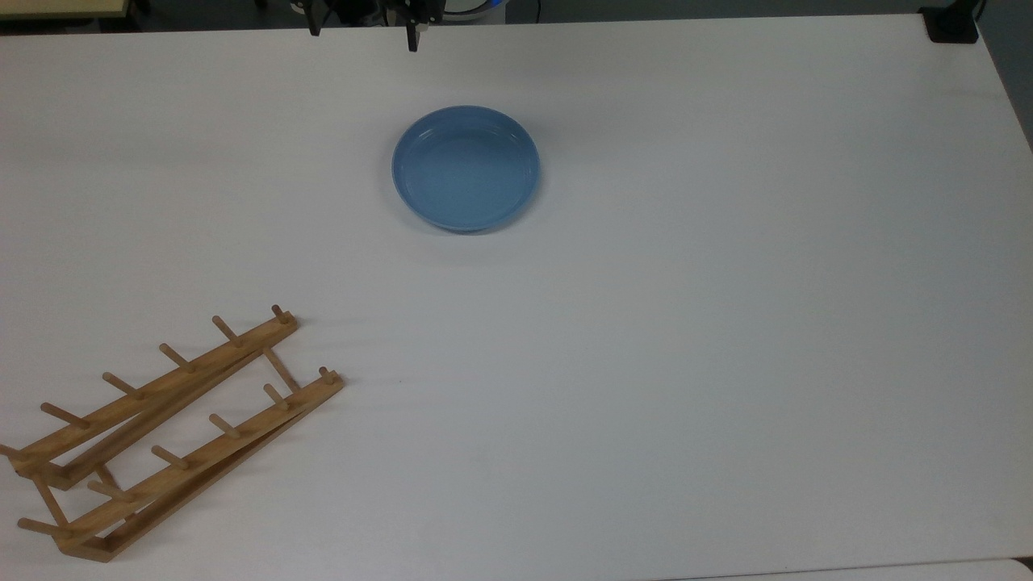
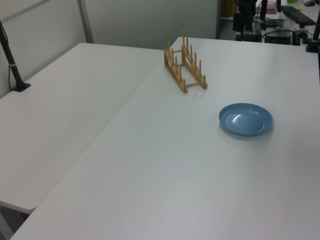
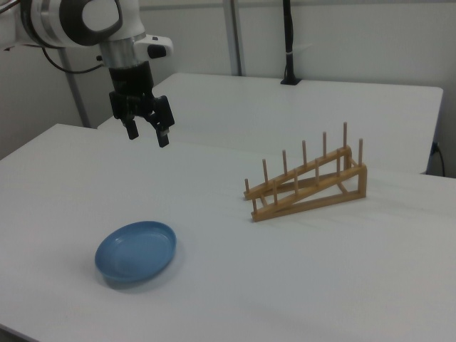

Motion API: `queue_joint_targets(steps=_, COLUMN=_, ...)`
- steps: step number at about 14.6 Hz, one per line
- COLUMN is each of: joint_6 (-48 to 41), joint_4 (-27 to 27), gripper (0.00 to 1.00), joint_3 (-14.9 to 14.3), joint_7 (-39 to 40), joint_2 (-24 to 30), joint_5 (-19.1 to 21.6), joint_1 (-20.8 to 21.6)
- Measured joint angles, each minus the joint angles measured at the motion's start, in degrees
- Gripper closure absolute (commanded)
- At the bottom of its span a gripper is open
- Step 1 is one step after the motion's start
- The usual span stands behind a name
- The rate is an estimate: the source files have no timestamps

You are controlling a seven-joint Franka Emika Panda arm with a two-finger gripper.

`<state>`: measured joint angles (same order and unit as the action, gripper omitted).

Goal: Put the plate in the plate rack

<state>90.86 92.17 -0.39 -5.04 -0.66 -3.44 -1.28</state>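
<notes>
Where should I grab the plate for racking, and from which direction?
Take the plate by its raised rim, coming straight down with one finger inside and one outside. It lies flat on the table, so only the rim offers an edge. The gripper hangs open above it.
</notes>
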Motion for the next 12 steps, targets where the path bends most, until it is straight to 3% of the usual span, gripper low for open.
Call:
queue_joint_targets(steps=5, joint_6=0.0, joint_4=0.06, gripper=0.0, joint_3=-0.02, joint_7=4.73, joint_2=-0.03, joint_5=0.0, joint_1=-0.13)
queue_joint_targets(steps=9, joint_6=0.3, joint_4=1.91, gripper=0.0, joint_3=-0.04, joint_7=15.64, joint_2=-0.46, joint_5=0.01, joint_1=-0.37)
queue_joint_targets(steps=12, joint_6=3.43, joint_4=6.76, gripper=0.0, joint_3=-0.03, joint_7=25.07, joint_2=-1.01, joint_5=0.0, joint_1=-0.38)
